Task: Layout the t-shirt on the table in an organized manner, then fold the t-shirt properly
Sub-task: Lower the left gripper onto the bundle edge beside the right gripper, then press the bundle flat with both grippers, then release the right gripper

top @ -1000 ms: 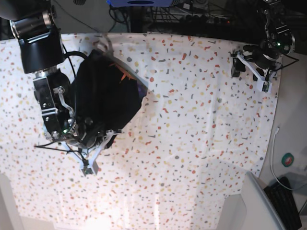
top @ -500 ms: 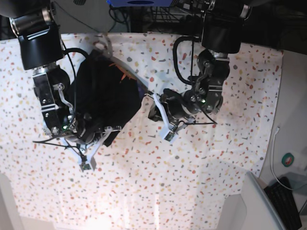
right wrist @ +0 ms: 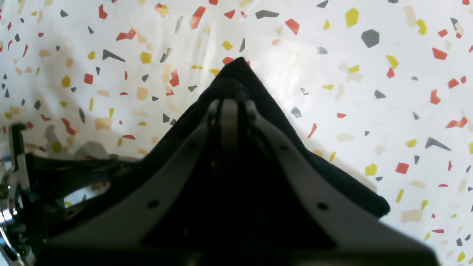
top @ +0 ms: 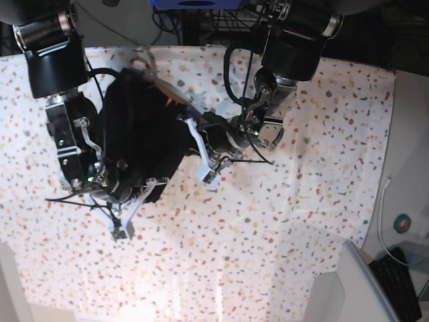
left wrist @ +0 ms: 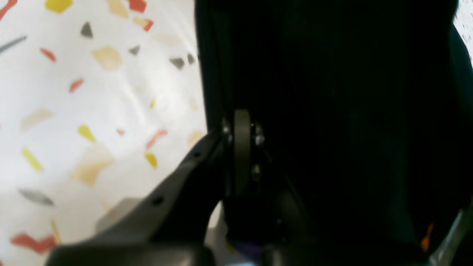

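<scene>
the t-shirt (top: 137, 137) lies bunched in a dark heap on the speckled worktop (top: 301, 201), pinned between both arms. right gripper (right wrist: 229, 111) is clenched on a pointed fold of the fabric, which pokes out just past its tips. left gripper (left wrist: 240, 147) is closed at the heap's side edge, black cloth right against it; whether it pinches cloth is unclear.
</scene>
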### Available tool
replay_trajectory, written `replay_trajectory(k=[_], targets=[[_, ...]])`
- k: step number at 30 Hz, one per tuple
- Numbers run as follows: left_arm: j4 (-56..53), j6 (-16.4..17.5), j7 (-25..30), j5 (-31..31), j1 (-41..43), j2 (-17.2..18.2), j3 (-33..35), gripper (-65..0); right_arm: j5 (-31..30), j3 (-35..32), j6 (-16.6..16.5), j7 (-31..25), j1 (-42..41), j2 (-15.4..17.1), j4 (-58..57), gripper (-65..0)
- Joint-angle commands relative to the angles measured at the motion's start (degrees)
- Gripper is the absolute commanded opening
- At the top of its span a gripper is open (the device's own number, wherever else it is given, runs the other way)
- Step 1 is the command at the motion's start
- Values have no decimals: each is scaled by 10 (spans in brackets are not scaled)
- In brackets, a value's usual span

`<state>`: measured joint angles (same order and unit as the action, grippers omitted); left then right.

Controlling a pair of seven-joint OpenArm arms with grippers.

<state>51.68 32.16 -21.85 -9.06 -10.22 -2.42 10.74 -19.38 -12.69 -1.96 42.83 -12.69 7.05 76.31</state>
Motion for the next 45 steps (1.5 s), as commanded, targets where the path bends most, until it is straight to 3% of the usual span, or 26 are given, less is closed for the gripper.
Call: replay_trajectory(k=[1,9,22,28,33,39,43,45], targets=[[13,3,-5,5,7,7,-1,-650,-3,2,3,-11,-17,3,12,-650],[53,3,-4,6,70,44,-1,-650,-3,0,24,-16,-14,8,10,-650],[56,3,-5,6,73,43,-1,-650,-3,-4,22,-50,-6,-15,-19,-650],[56,3,-6,6,73,44,-5,-650,-3,-29,-15,-73,-5,-16,-31,-650],[91,3,-7,5,87,44,-6,-650,-4,-27,-20,-103,-16,-28,-93,-650],[105,3,-7,5,91,45,-6,-650,-4,-29,-20,-89,-15,-31,-80,-650],[105,3,-7,8,91,45,-6,-650,-4,-26,-19,-59,4,-27,-6,-357],[102,3,-7,8,91,45,-6,-650,-4,-11,-16,-57,24,-13,50,-290]])
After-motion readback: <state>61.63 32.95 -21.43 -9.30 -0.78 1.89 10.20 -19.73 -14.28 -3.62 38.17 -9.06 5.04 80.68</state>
